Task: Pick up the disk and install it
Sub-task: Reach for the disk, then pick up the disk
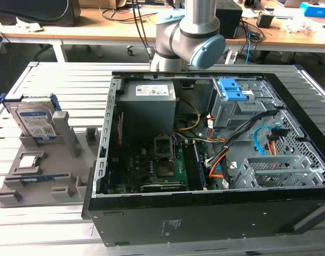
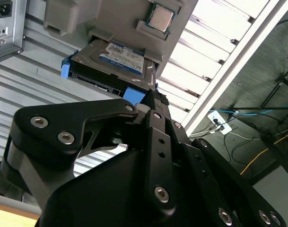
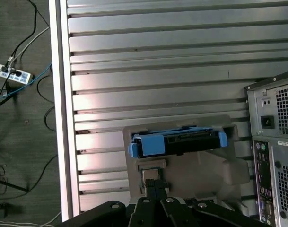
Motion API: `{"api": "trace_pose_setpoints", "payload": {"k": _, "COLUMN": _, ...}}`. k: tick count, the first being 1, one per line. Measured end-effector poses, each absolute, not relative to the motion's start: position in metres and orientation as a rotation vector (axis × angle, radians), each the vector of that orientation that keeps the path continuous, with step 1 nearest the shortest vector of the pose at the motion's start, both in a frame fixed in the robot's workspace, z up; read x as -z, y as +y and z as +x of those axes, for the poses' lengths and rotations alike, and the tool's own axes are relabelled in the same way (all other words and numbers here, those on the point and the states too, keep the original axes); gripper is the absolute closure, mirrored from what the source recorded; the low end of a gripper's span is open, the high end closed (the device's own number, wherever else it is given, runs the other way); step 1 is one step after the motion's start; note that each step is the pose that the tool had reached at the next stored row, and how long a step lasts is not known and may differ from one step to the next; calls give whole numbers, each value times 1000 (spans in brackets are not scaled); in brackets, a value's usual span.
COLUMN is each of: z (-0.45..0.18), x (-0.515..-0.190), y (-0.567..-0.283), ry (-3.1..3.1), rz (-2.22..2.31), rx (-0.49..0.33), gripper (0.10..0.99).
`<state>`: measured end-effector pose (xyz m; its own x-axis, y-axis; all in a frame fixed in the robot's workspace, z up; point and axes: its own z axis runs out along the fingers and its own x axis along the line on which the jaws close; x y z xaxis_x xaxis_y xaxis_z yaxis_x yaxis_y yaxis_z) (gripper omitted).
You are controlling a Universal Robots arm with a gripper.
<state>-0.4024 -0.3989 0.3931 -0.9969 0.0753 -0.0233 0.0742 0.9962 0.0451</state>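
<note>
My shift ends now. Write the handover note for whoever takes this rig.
Gripper: holds nothing and hangs above the disk, clear of it.
Disk: stands on edge in the grey holder on the slatted table, at the exterior view's left of the open computer case.
Done: nothing yet; the disk is not picked up.
Left: the pickup and the install into the case.

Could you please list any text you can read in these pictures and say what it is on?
No text can be read.
On the disk: label print and a barcode, too small to read.
On the power supply: a label, too small to read.
On the case wall: faint white marks, blurred.
</note>
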Motion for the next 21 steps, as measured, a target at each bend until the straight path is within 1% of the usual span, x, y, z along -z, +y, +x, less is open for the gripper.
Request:
{"api": "trace_pose_setpoints", "payload": {"k": 6, "z": -403, "x": -393, "y": -399, "ry": 3115, "rz": 87, "rx": -69, "gripper": 980}}
{"api": "trace_pose_setpoints", "payload": {"k": 21, "z": -403, "x": -393, "y": -399, "ry": 3078, "rz": -543, "rx": -76, "gripper": 980}}
